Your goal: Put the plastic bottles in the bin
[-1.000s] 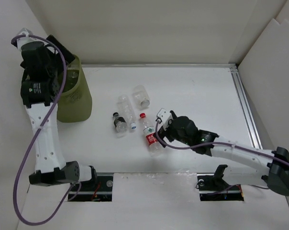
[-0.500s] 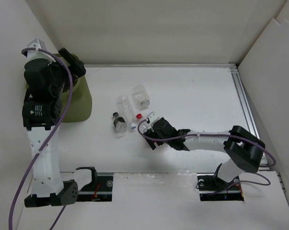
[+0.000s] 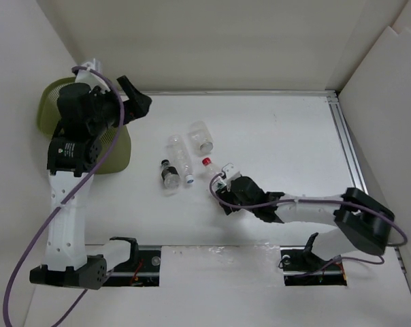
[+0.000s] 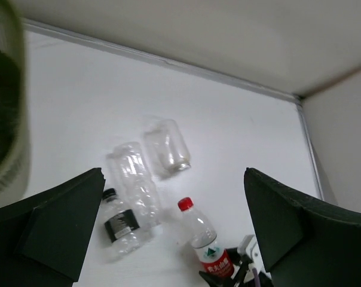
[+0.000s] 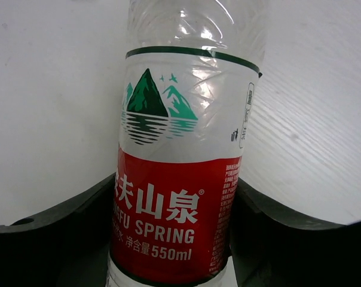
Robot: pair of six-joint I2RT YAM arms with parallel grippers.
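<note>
A clear bottle with a red cap and red label (image 3: pixel 213 177) lies on the white table. My right gripper (image 3: pixel 226 189) is shut on its labelled body. In the right wrist view the label (image 5: pixel 177 203) fills the gap, with both black fingers (image 5: pixel 67 227) pressed against it. To its left lie three more plastic bottles: one with a dark cap and dark label (image 3: pixel 169 176), a long crinkled one (image 3: pixel 180 155) and a capless one (image 3: pixel 201 136). The olive-green bin (image 3: pixel 113 151) stands at the left. My left gripper (image 3: pixel 136 101) hangs open and empty beside the bin's rim, high above the table.
White walls close in the table at the back and both sides. A metal rail (image 3: pixel 350 150) runs along the right edge. In the left wrist view the bin's wall (image 4: pixel 4 119) shows blurred at the left edge. The left arm's purple cable (image 3: pixel 35 231) loops beside its base.
The right gripper has gone from open to shut on the red-label bottle. The left arm has swung its open gripper rightward, away from over the bin.
</note>
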